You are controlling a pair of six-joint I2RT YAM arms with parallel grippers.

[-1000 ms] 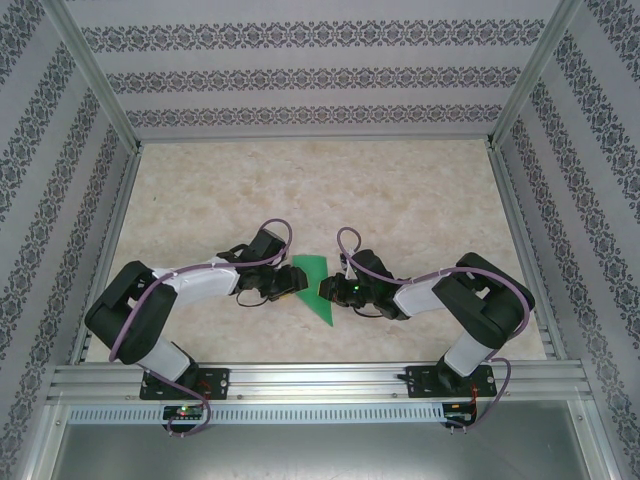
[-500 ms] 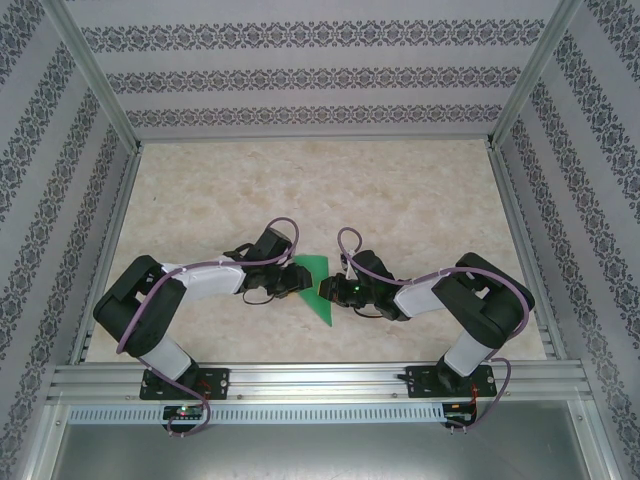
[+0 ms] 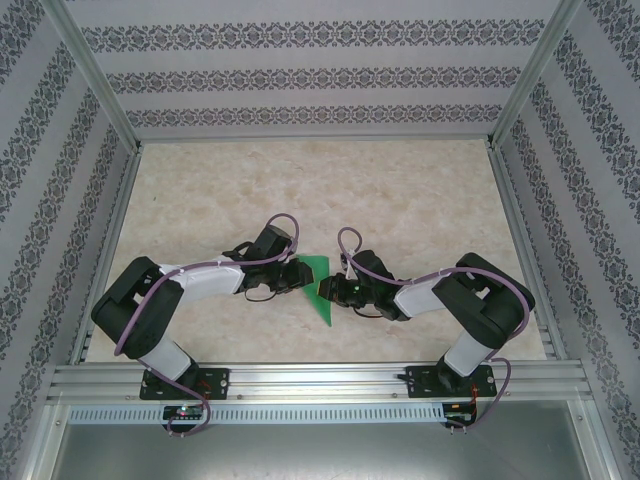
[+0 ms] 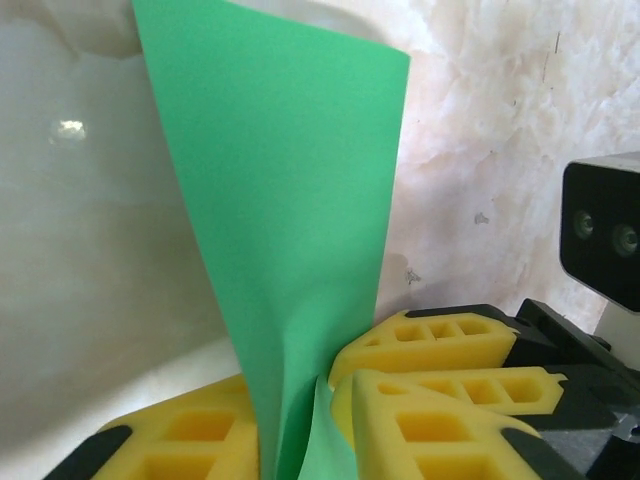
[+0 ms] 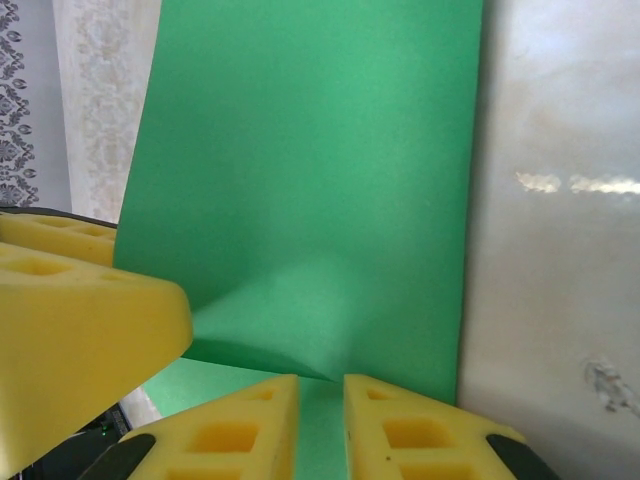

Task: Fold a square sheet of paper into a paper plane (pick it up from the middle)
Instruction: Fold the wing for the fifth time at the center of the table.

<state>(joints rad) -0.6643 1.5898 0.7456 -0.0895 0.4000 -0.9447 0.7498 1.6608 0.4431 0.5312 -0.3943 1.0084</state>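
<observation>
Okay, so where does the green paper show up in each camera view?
Top external: green paper at centre, between the two arm tips, its point toward the near edge.
Left wrist: green paper runs from bottom centre to the top edge.
Right wrist: green paper down the middle, top to bottom.
Shared landmark: the marbled table.

This looks like a robotics lab test cell rather than a home or shop. A marble-look worktop (image 3: 400, 190) sits boxed in by bare aluminium posts (image 3: 95, 70) and three panels (image 3: 310, 75) papered in a repeating dark ornamental band. Two arms, left (image 3: 160, 300) and right (image 3: 470, 300), are bolted to an aluminium rail (image 3: 320, 380) at the near edge, with exposed purple cables (image 3: 275, 225). Below runs what seems to be a perforated metal strip (image 3: 320, 412).
</observation>
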